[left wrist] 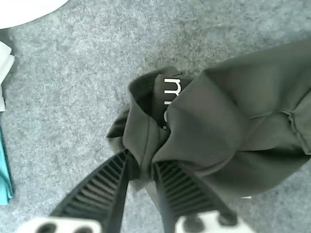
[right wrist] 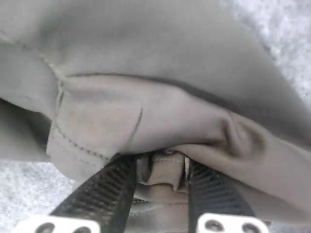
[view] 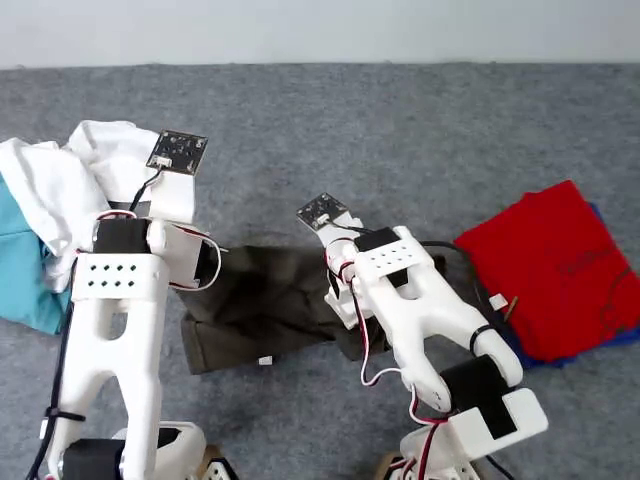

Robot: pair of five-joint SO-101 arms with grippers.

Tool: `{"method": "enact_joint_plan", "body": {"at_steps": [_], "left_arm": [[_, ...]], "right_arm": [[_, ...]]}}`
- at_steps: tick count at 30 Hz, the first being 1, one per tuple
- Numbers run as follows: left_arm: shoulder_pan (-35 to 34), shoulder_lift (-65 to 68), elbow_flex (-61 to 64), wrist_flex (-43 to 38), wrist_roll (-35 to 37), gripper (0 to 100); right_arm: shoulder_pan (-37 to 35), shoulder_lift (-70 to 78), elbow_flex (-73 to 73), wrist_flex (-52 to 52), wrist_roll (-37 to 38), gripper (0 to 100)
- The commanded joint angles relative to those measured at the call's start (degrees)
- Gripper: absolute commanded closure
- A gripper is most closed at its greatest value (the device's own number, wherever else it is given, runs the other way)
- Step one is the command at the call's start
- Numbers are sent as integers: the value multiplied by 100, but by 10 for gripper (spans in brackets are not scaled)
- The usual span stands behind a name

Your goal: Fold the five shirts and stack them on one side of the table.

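A dark olive shirt point(view: 262, 305) lies crumpled in the middle of the grey table, between the two arms. My left gripper point(left wrist: 142, 172) is shut on a bunched fold at the olive shirt's point(left wrist: 218, 126) left end, near the collar. My right gripper point(right wrist: 163, 174) is part open around a thick hem fold of the same shirt point(right wrist: 160, 82) at its right end. A folded red shirt point(view: 550, 265) rests on a blue one point(view: 610, 335) at the right side. White shirts point(view: 85, 175) and a teal shirt point(view: 25, 265) are heaped at the left.
Grey carpet-like table surface point(view: 400, 130) stretches open across the back. The left arm's body point(view: 115, 330) stands next to the heap of white and teal cloth. The right arm's body point(view: 440, 340) sits close to the red stack.
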Motion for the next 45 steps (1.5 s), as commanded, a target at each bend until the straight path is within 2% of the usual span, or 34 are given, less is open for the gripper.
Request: {"method": "enact_joint_plan", "body": {"at_steps": [1, 3, 11, 24, 35, 45], "left_arm": [[53, -132, -22, 0, -44, 988], [53, -132, -22, 0, -44, 988], [62, -123, -22, 0, -44, 988], [62, -123, -13, 9, -44, 988], [62, -123, -13, 0, -44, 988], [62, -123, -13, 0, -44, 988]], "right_arm": [[-84, -40, -255, -57, 0, 930], [-57, -13, -308, -92, 0, 996], [-57, -48, -932, 66, 0, 989], [-48, -57, -3429, 2202, 0, 989], [927, -57, -6673, 4171, 0, 989], [1587, -919, -6831, 4163, 0, 987]]}}
